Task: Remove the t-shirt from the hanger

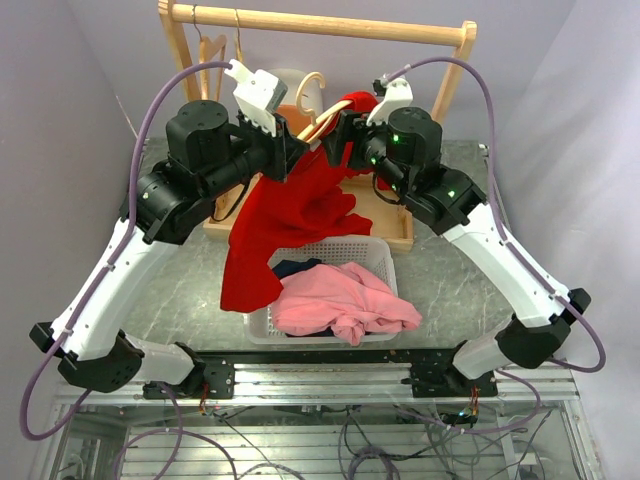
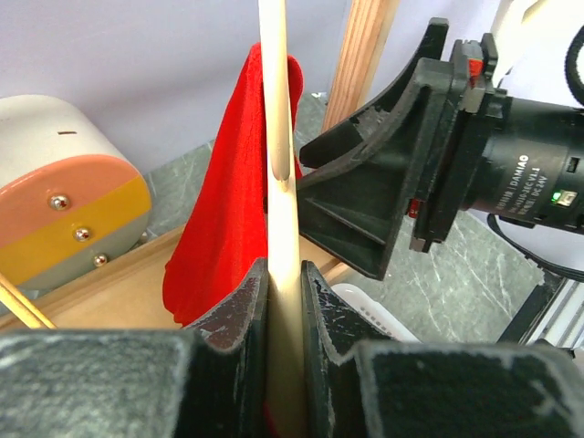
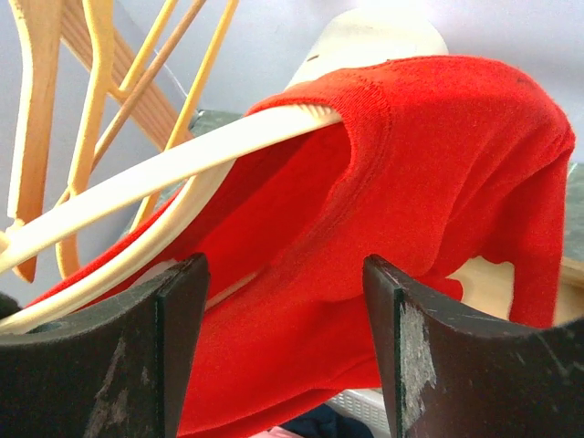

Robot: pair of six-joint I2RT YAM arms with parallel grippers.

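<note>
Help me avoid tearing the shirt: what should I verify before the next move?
1. Grip: left end effector shut on the hanger: ok.
2. Reach: right end effector open, red t-shirt between its fingers: ok.
3. Shoulder: t-shirt clear of the hanger's end: not ok, it is draped over it.
4. Drop spot: basket under the shirt's hanging part: ok.
5. Hook: hanger free of the wooden rail: ok.
</note>
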